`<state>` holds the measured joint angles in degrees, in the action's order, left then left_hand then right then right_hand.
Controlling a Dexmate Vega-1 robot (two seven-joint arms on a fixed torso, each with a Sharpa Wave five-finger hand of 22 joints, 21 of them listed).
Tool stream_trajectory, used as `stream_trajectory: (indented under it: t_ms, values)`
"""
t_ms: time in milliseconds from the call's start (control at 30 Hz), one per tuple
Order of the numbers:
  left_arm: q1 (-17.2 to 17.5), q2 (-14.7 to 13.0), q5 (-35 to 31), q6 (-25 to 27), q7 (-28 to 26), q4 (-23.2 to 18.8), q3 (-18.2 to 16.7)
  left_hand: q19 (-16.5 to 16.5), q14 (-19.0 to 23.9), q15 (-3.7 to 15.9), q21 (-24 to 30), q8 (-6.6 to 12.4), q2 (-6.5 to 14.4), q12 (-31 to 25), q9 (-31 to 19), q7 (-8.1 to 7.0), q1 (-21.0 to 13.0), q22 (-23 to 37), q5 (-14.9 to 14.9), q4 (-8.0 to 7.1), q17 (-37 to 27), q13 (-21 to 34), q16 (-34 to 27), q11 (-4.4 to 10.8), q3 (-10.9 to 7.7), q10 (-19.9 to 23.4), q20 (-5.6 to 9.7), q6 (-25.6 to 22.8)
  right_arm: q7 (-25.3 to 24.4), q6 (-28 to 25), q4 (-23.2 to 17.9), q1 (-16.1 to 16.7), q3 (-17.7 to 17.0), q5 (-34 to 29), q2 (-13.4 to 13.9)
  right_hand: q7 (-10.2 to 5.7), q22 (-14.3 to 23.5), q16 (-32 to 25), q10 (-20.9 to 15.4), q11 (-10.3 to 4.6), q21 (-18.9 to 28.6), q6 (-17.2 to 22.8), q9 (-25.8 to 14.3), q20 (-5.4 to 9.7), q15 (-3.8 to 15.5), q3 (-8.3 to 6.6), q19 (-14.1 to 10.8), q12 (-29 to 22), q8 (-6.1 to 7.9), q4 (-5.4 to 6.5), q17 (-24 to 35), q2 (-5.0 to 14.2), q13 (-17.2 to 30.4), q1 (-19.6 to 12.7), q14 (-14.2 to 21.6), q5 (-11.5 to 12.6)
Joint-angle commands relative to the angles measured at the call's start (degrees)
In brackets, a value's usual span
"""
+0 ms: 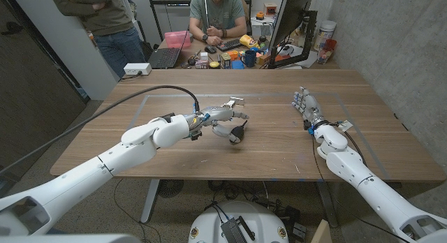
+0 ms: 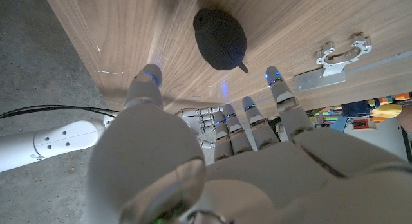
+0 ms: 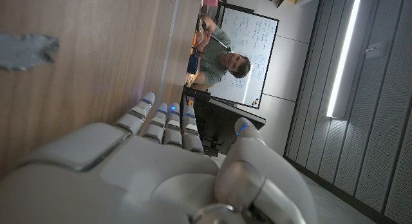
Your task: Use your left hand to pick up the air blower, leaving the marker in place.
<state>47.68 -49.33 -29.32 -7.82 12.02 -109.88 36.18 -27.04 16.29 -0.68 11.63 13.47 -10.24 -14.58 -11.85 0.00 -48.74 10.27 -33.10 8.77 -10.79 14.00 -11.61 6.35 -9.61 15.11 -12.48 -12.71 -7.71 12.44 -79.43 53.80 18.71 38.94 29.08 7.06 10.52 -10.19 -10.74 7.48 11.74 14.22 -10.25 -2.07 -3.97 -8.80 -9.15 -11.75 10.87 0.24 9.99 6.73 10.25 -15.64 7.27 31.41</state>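
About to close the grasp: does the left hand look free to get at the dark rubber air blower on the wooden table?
Probably yes: the left hand hovers open by the dark rubber air blower, nothing between them.

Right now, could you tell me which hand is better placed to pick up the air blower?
The left hand. It hovers right beside the air blower with fingers part open, and its wrist view shows the blower just beyond the fingertips. The right hand holds nothing and waits well off to the blower's right.
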Motion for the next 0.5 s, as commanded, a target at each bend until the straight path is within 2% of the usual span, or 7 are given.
stream_trajectory:
  t_ms: [33,233,400,500]
  values:
    - [0.6,-0.4,0.8,0.9,0.6,0.6,1.1,0.1,0.4,-0.14,-0.2,0.09,0.4,-0.1,-0.1,0.06,-0.4,0.1,-0.2,0.08,-0.3,0.3,0.0,-0.09,0.25,0.7,0.17,-0.6,2.0,3.2,3.1,-0.4,0.6,0.0,-1.6,-0.42,0.3,-0.2,-0.2,-0.08,0.2,0.1,-0.3,-0.23,-0.02,0.15,-0.1,0.0,0.24,-0.30,0.2,0.00,0.2,-0.6,0.5,0.6]
    - [0.5,0.4,0.4,0.3,-0.4,1.8,2.0,0.1,0.5,-0.14,-0.2,0.04,0.4,-0.2,-0.2,-0.16,-0.4,0.1,-0.2,0.03,-0.3,0.3,0.0,-0.02,0.45,1.0,0.15,-0.6,4.0,6.1,4.7,0.1,0.6,-0.2,-1.8,-0.46,0.3,-0.2,-0.3,-0.17,0.2,0.1,-0.3,-0.38,0.09,0.18,-0.2,-0.1,0.24,-0.30,0.2,-0.03,0.2,-0.6,0.5,0.6]
    - [-0.1,2.1,-0.2,0.0,-1.1,3.7,3.4,-0.1,0.8,-0.16,-0.1,-0.07,0.3,-0.2,-0.2,-0.95,-0.3,0.1,-0.2,-0.02,-0.3,0.3,-0.1,0.01,0.74,1.1,0.17,-0.5,4.9,7.5,5.5,0.9,0.2,0.3,-1.9,-0.54,0.3,-0.3,-0.5,-0.26,0.3,0.3,-0.3,-0.62,0.20,0.24,-0.3,-0.1,0.28,-0.31,0.2,-0.10,0.2,-0.6,0.7,0.5]
    - [-0.4,3.4,-1.1,0.0,-2.2,4.9,4.3,-1.8,2.2,0.13,0.5,0.09,0.4,-0.5,-0.2,-1.60,-0.6,0.2,-0.3,0.02,-0.3,0.4,-0.6,0.15,1.16,1.8,0.68,-1.1,5.2,8.0,6.0,1.5,-0.2,0.7,-1.8,-0.58,0.3,-0.3,-0.5,-0.28,0.3,0.4,-0.3,-0.76,0.29,0.28,-0.4,-0.2,0.31,-0.31,0.2,-0.14,0.2,-0.6,0.7,0.5]
